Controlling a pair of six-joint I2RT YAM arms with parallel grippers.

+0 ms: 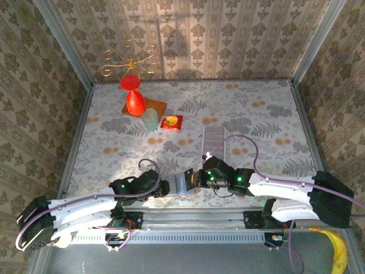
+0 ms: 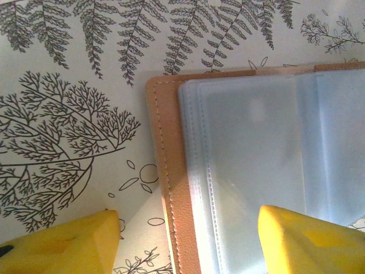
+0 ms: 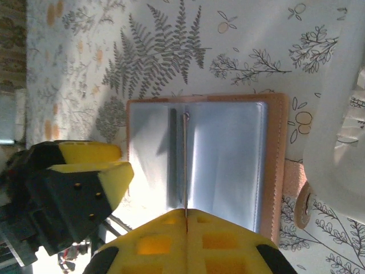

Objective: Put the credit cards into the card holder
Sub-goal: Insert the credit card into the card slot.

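The card holder lies open on the patterned tablecloth near the front edge, tan cover down and clear pockets up. My right gripper is shut on a thin credit card, seen edge-on and standing upright over the middle of the pockets. My left gripper is open. Its yellow fingers straddle the holder's left edge without touching it. In the top view the left gripper and the right gripper meet at the card holder.
A long clear ribbed tray lies just beyond the right gripper. At the back left stand a red vase, a pale cup and a small red square mat. A banana lies off the table, front right.
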